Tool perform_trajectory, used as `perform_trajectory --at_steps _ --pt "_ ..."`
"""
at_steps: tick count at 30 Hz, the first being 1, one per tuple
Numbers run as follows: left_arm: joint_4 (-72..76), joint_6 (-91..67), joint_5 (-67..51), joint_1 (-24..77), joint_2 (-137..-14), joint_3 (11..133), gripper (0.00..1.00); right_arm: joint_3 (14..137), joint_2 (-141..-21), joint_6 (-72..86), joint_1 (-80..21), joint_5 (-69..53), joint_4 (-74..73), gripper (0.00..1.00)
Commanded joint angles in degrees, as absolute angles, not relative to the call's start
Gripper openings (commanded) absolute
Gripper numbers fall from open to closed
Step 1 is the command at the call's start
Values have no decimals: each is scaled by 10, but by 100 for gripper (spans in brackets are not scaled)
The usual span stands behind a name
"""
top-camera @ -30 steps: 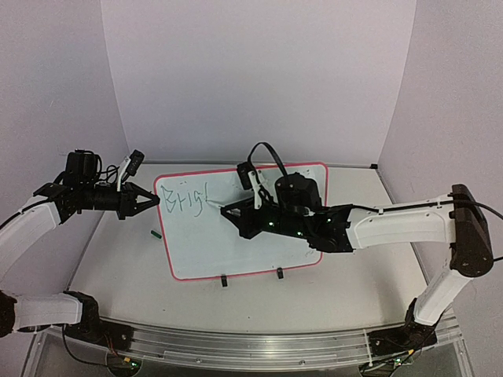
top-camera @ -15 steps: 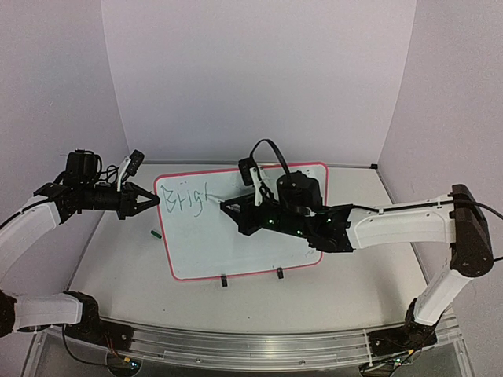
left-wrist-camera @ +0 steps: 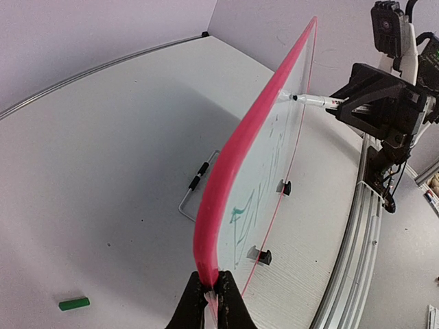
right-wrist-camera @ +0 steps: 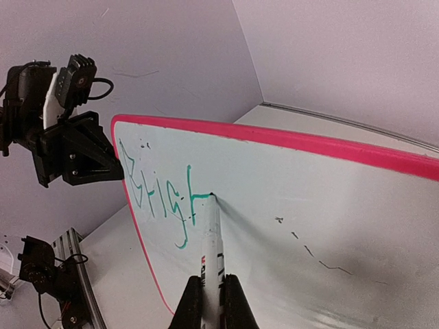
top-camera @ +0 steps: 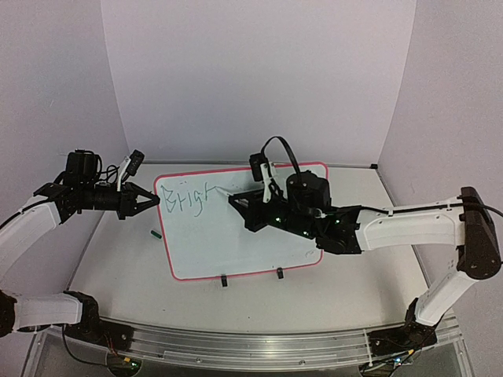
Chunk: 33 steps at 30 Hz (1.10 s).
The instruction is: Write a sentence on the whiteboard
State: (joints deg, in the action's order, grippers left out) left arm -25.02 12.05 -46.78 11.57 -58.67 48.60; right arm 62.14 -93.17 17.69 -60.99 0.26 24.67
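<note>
The whiteboard [top-camera: 236,245], white with a red-pink frame, stands tilted on the grey table. My left gripper [top-camera: 157,201] is shut on its left edge, the frame [left-wrist-camera: 230,171] running straight out from between the jaws [left-wrist-camera: 212,293]. My right gripper [top-camera: 234,201] is shut on a white marker [right-wrist-camera: 213,250]. The marker's tip touches the board [right-wrist-camera: 309,178] at the end of a short green stroke. The sentence [right-wrist-camera: 159,195] reads "Brig" plus a partly drawn letter, seen also from above [top-camera: 186,195]. In the left wrist view the marker [left-wrist-camera: 312,101] meets the board's far side.
A green marker cap [top-camera: 155,233] lies on the table left of the board [left-wrist-camera: 73,303]. Two black clips [top-camera: 224,280] [top-camera: 279,273] sit on the board's near edge. A wire stand [left-wrist-camera: 195,188] lies behind it. An aluminium rail [top-camera: 251,345] runs along the table's front.
My right gripper has moved right with the marker, adding a short horizontal stroke to the tall one after the "g". The left arm and the board have not moved.
</note>
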Motion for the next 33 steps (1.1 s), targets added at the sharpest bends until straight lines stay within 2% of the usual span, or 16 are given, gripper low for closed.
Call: perform_trajectory --at_steps 1,15,23,33 --pt "-268 137 -453 119 -596 483 0 614 -911 182 -607 19 252 0" --pt "-268 137 -454 120 -595 483 0 603 -915 198 -608 -31 201 0" --pt "-268 136 -454 122 -593 483 0 586 -873 193 -612 -66 232 0" --pt "-268 136 -454 123 -593 483 0 600 -881 185 -612 -18 232 0"
